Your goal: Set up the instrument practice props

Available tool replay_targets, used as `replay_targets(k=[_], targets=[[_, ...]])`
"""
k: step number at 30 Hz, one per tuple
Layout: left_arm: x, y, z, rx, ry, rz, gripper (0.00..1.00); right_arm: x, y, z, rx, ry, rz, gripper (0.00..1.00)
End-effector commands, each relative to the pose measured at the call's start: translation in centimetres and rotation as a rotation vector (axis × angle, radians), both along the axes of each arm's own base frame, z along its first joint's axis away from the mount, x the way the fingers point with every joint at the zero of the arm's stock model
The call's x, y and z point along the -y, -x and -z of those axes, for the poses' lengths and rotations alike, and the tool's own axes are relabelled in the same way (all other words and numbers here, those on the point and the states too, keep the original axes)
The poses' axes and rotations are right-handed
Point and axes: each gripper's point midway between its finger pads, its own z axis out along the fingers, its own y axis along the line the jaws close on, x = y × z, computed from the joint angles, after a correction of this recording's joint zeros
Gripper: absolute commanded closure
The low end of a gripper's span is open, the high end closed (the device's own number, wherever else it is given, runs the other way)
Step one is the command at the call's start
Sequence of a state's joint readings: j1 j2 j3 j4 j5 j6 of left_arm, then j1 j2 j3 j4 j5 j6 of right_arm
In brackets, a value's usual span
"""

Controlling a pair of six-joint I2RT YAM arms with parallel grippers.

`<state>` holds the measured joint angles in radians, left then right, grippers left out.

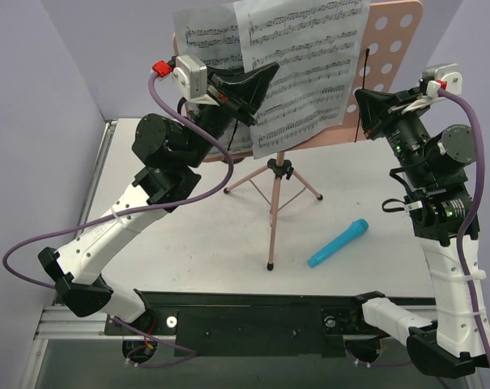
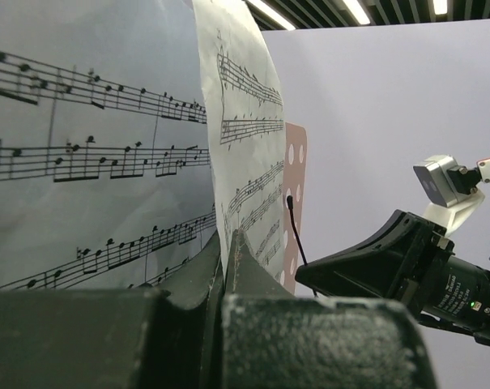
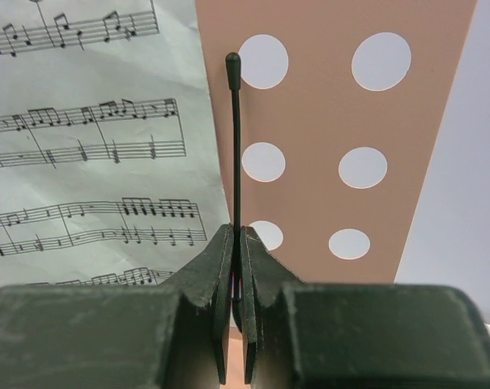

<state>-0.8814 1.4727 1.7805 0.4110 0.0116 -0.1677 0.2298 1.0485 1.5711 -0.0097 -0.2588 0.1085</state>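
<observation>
music stand (image 1: 274,174) upright at far middle of table (image 1: 188,243), two sheets (image 1: 301,73) propped on it. right gripper (image 3: 236,243) pinching black wire page holder (image 3: 234,138); left gripper (image 2: 227,255) jaws pressed together at sheets

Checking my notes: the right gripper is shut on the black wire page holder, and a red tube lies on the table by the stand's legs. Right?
Not quite. The top external view shows the tube is blue, not red. The rest holds: the right gripper is shut on the black wire page holder, and the tube lies on the table by the stand's legs.
</observation>
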Motion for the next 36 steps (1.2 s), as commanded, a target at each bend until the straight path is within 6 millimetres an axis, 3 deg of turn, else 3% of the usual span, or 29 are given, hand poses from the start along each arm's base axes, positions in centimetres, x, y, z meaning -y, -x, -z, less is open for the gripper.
replay_targets(k=[1, 19, 29, 36], targets=[[-3.2, 1.3, -2.7, 0.044, 0.069, -0.052, 1.00, 0.2, 1.6, -2.9, 0.117, -0.040, -0.013, 1.00], [-0.2, -0.6, -2.4, 0.018, 0.056, -0.015, 1.00, -0.3, 2.6, -2.5, 0.192, -0.001, -0.045, 1.00], [4.2, -0.2, -2.5, 0.060, -0.027, 0.036, 1.00, -0.4, 2.8, -2.3, 0.189, 0.004, -0.052, 1.00], [5.8, -0.4, -1.3, 0.062, -0.090, 0.006, 1.00, -0.5, 2.9, -2.1, 0.186, 0.009, -0.057, 1.00]])
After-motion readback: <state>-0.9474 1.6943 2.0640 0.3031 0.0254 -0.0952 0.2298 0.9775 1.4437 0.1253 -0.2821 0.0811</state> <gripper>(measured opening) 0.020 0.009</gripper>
